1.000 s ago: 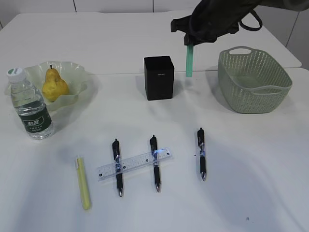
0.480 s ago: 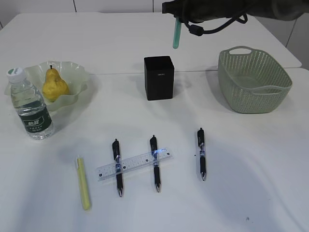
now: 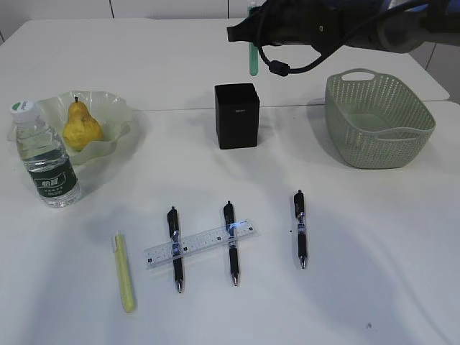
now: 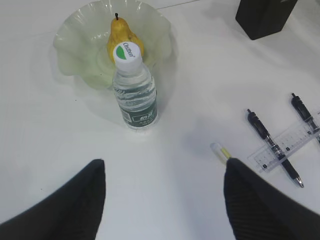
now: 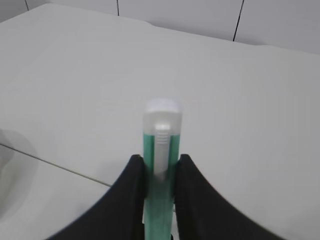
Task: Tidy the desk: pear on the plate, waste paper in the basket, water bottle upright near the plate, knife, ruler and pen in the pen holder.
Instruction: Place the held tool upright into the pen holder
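**Inspector A:** We find the right gripper (image 3: 251, 32) raised above and behind the pen holder (image 3: 236, 115), its jaws closed on a green knife (image 3: 252, 59) that hangs blade-end down. In the right wrist view the two fingers (image 5: 131, 187) press either side of the knife's green body, its white slider facing the camera.

**Inspector B:** We confirm. The left gripper (image 4: 162, 200) hovers wide open over the table, holding nothing. The pear (image 3: 80, 126) lies in the plate (image 3: 115, 108), and the water bottle (image 3: 46, 164) stands upright just beside it.

**Inspector A:** We note the ruler (image 3: 200, 243) flat on the table, lying across two black pens (image 3: 175, 248), with a third pen (image 3: 300, 228) to the right and a yellow pen (image 3: 124, 270) to the left. The basket (image 3: 379, 118) stands at the right.
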